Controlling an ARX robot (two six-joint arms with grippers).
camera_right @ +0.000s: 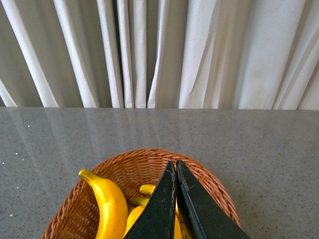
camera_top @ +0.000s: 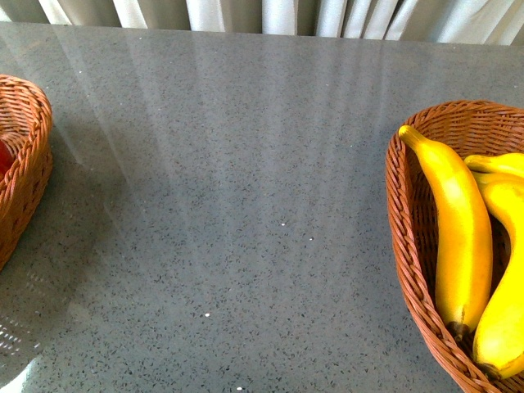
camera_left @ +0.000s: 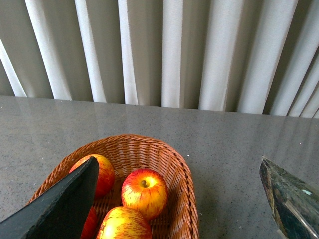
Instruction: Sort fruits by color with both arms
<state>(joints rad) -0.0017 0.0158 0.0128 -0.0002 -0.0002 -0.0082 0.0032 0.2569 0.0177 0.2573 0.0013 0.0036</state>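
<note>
front: high, tabletop toward 12 | wrists: low, near, facing curtain | shared: baskets

Left end effector spread wide, empty — right end effector fingers pressed together.

Bananas in right basket — left basket at edge.

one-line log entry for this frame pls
left gripper: open, above apple basket | right gripper: shut, empty, above banana basket | apples, bananas sorted | table: no loose fruit seen
</note>
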